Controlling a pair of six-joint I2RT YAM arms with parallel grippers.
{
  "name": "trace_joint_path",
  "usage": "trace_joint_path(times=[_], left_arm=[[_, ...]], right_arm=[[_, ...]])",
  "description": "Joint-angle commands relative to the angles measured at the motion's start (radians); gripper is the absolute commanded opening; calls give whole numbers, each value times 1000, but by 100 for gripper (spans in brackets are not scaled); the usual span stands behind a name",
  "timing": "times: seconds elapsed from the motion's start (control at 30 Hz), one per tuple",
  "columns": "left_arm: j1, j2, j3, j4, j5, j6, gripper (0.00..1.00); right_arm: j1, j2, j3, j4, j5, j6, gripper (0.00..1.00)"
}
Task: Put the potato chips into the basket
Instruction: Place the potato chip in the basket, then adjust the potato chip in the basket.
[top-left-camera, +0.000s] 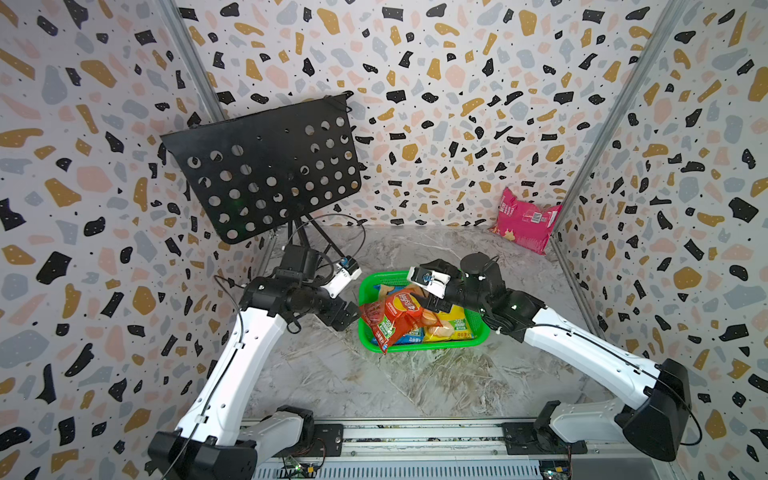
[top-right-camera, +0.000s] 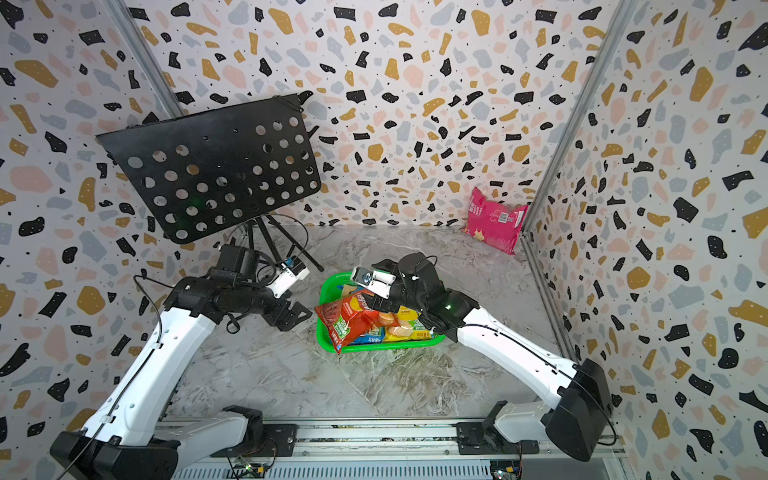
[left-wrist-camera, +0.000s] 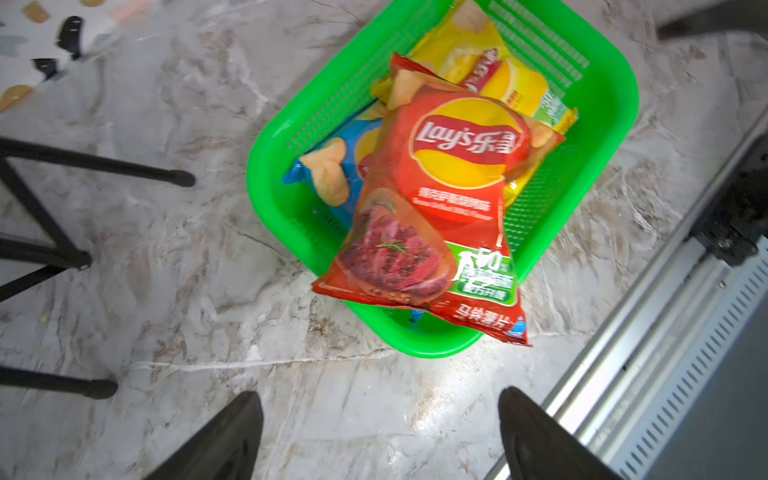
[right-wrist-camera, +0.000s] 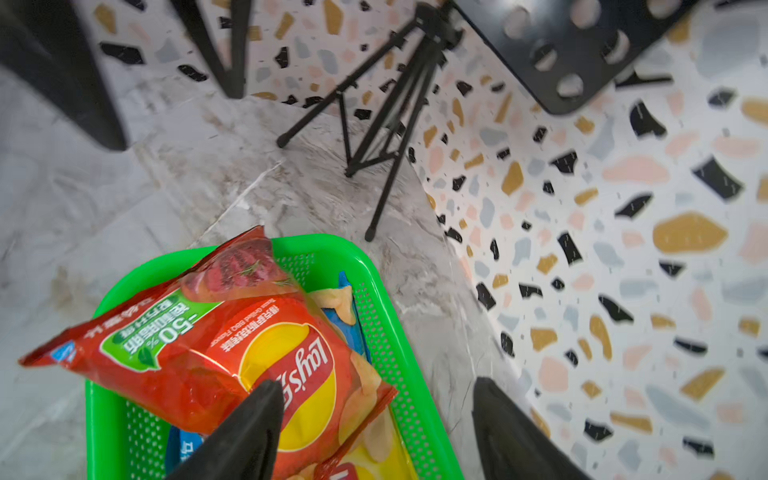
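Basket (top-left-camera: 376, 277) of green mesh sits at the middle of the marbled surface (top-left-camera: 415, 382), with three bags of chips in it. A red bag (top-left-camera: 390, 318) lies tilted on top of a blue bag (left-wrist-camera: 349, 133) and a yellow bag (top-left-camera: 453, 326). Its bottom end hangs out over the basket's rim at the corner nearer the left arm. A pink bag (top-left-camera: 524, 220) is well apart from the basket, propped upright against the wall in the far right corner. The right pincer (right-wrist-camera: 378, 432) hangs over the basket with its jaws apart, clamped on nothing. In the right wrist view one finger (right-wrist-camera: 245, 432) overlaps the red bag's top end, and I cannot tell whether it touches. The left pincer (left-wrist-camera: 382, 436) hovers over bare surface just beside the basket, jaws apart and empty. A black perforated stand (top-left-camera: 266, 174) on a tripod stands at the far left.
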Motion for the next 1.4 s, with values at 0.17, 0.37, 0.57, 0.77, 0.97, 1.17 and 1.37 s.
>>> trace_joint_path(times=[0.17,0.37,0.57,0.77,0.97,1.17,1.37], left_arm=[[-200,152,165,-146,-64,74,69],[-303,262,230,-105,-136,81,65],[-385,393,315,-108,-165,92,59],[-405,491,396,-108,-155,92,54],[-427,567,427,-93,-197,100,47],[-427,603,436,-85,-210,110,40],[-427,620,430,-79,-224,114,26]], right_arm=[[-8,-76,3,-411,314,665,68],[-25,-241,-110,-529,444,824,62],[-43,-368,-173,-556,405,903,58],[-45,-379,-182,-594,390,910,57],[-45,-399,-185,-601,401,912,57],[-46,-398,-183,-601,402,906,57],[-46,-395,-173,-602,403,897,56]])
